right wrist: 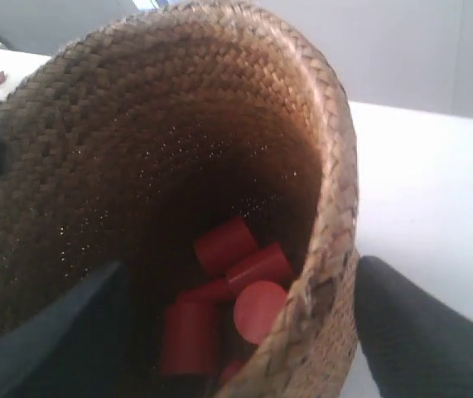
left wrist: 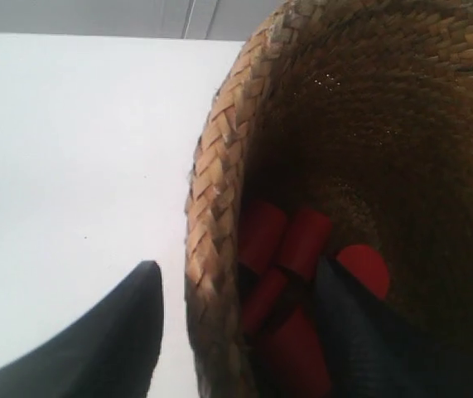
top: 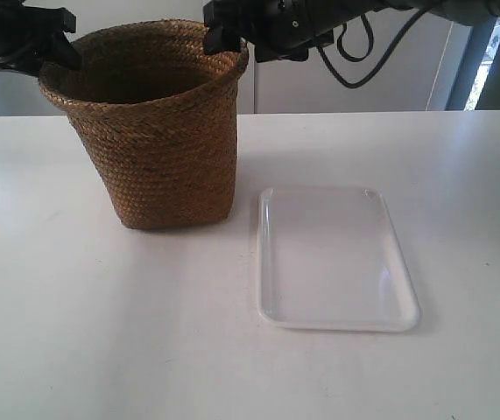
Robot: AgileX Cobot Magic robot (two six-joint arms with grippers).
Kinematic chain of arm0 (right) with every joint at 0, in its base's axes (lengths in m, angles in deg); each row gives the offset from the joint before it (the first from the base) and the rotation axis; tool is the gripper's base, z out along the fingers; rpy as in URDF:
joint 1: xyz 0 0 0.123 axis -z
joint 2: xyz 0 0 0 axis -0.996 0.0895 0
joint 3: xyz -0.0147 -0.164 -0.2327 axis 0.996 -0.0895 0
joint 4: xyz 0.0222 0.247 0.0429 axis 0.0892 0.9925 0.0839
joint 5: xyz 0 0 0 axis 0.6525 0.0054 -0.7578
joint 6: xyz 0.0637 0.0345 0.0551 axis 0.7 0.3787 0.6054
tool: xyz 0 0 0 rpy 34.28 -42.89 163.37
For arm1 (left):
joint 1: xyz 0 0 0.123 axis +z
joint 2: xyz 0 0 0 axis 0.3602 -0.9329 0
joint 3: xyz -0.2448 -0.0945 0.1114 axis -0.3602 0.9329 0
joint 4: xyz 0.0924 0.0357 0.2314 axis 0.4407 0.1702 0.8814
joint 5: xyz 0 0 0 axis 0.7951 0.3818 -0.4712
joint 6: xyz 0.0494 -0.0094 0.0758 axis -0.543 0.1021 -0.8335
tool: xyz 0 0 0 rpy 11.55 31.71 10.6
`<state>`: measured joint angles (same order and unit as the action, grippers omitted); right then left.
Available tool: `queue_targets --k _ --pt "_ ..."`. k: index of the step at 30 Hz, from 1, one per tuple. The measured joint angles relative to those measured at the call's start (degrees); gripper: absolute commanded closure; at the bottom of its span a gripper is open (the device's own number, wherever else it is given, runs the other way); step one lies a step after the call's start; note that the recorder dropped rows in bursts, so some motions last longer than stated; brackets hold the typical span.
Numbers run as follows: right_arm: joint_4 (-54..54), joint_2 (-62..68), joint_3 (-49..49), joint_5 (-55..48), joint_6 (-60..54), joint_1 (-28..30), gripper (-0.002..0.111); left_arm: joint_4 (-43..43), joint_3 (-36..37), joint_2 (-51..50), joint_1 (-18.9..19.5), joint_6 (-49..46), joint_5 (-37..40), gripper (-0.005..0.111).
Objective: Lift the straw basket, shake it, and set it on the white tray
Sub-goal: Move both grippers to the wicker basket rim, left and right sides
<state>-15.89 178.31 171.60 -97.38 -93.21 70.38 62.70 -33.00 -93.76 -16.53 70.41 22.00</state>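
Observation:
The brown woven straw basket [top: 158, 131] stands upright on the white table, to the left of the white tray [top: 333, 258], and does not touch it. The tray holds nothing. Several red cylinders [right wrist: 228, 249] lie in the basket's bottom. My left gripper [left wrist: 238, 269] is open and straddles the basket's rim [left wrist: 211, 249], one finger outside and one inside, with a gap showing. My right gripper [right wrist: 243, 269] is open too and straddles the rim [right wrist: 327, 307] the same way. In the exterior view a gripper sits at each side of the rim, at the view's left [top: 57, 48] and its right [top: 223, 35].
The white table [top: 101, 332] stretches out in front of the basket and around the tray. Black cables [top: 355, 52] hang behind the arm at the exterior view's right. A pale wall and a window edge close off the back.

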Motion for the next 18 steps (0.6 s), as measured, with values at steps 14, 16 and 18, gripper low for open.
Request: queue_targets --k 14,16,18 --pt "-0.1 4.2 0.0 5.2 0.1 -0.4 0.043 -1.2 0.0 -0.6 0.0 -0.1 -0.8 0.048" --pt "-0.1 5.2 0.0 5.9 0.1 -0.4 0.043 -1.2 0.0 -0.6 0.0 -0.1 -0.4 0.048" --pt "-0.1 5.6 0.2 6.7 0.4 -0.4 0.043 -1.2 0.0 -0.6 0.0 -0.1 0.2 0.048"
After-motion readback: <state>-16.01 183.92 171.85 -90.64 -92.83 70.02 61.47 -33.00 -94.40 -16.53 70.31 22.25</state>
